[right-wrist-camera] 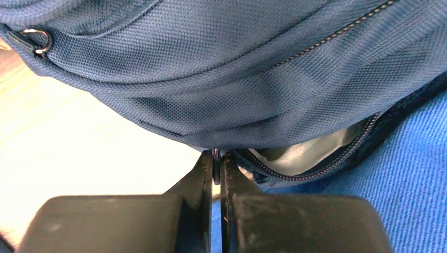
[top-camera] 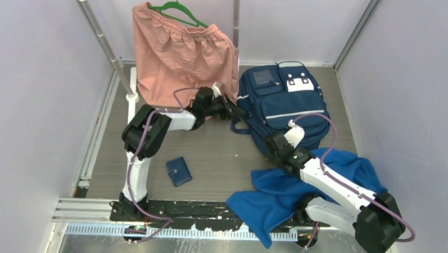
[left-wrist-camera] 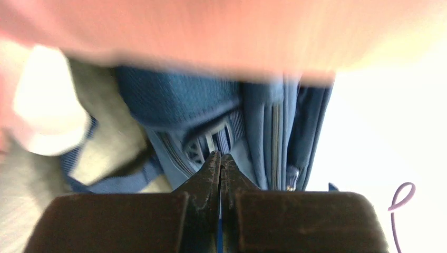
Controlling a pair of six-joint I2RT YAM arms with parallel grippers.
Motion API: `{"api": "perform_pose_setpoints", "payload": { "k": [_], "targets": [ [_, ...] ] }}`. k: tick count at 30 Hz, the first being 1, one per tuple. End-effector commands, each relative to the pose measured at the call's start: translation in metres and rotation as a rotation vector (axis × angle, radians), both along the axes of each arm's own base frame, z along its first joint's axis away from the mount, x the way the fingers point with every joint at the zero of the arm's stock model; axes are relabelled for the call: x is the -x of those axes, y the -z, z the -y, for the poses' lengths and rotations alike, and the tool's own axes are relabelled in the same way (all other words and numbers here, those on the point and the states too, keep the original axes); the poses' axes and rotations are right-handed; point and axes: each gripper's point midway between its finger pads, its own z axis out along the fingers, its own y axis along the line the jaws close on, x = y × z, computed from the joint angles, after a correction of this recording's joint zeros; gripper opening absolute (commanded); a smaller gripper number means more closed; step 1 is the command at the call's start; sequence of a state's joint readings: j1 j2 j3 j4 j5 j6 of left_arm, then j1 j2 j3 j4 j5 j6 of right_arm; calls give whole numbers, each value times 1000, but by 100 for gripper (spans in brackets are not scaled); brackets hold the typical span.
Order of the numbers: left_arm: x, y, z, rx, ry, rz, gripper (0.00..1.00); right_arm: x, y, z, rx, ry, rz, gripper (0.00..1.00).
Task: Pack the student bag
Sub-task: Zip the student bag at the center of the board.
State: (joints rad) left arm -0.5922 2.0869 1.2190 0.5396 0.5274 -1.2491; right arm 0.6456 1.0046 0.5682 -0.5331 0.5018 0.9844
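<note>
The backpack (top-camera: pixel 284 103) lies far right on the table (top-camera: pixel 221 154). Left of it, shorts (top-camera: pixel 182 55) hang on a hanger (top-camera: pixel 178 12). A wallet (top-camera: pixel 178 171) lies near left. A cloth (top-camera: pixel 281 196) lies near right, before the backpack. The left gripper (top-camera: pixel 240 112) meets the backpack's left side, and the right gripper (top-camera: pixel 269 144) meets its near edge.

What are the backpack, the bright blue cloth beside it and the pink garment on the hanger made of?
The backpack: coarse matte woven synthetic, likely nylon or polyester; a grid weave shows up close. The blue cloth: soft matte fabric, maybe fleece or twill; fine diagonal ribs, limp folds. The pink garment: thin light weave, perhaps cotton; it gathers and creases.
</note>
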Motion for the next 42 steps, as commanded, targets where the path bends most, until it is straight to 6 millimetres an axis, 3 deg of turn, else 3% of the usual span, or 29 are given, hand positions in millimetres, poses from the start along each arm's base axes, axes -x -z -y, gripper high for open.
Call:
{"api": "perform_pose_setpoints", "payload": {
  "k": [1, 4, 9, 11, 12, 15, 16, 18, 25, 34, 38, 42],
  "targets": [
    [-28, -27, -15, 17, -20, 78, 0, 4, -5, 5, 53, -32, -45, 1],
    [-19, -32, -15, 14, 13, 84, 0, 5, -10, 3, 38, -44, -37, 1],
    [32, -19, -7, -110, 65, 88, 0, 0, -26, 1, 19, -42, 11, 1],
    [45, -12, -4, -179, 38, 81, 36, -3, -28, 0, 10, -44, 28, 1],
    [49, -8, -3, -210, 19, 85, 48, -4, -27, -2, 8, -45, 28, 1],
    [52, -10, 4, -232, -30, 98, 73, -6, -24, -5, 13, -53, 8, 1],
    [51, -11, 7, -222, -41, 91, 86, -6, -24, -7, 13, -55, 2, 1],
    [46, -8, 10, -199, -77, 45, 92, -7, -24, -8, 9, -55, 1, 1],
    [31, 7, 30, -106, -134, -29, 90, -8, -29, -6, 2, -50, 31, 1],
    [17, 11, 39, 3, -188, -8, 62, -7, -25, -9, -11, -55, 20, 1],
    [15, 12, 42, 26, -193, -18, 40, -7, -24, -8, -5, -54, 19, 1],
    [16, 12, 41, 26, -191, -21, 7, -6, -25, -6, -2, -51, 19, 1]
  ]
}}
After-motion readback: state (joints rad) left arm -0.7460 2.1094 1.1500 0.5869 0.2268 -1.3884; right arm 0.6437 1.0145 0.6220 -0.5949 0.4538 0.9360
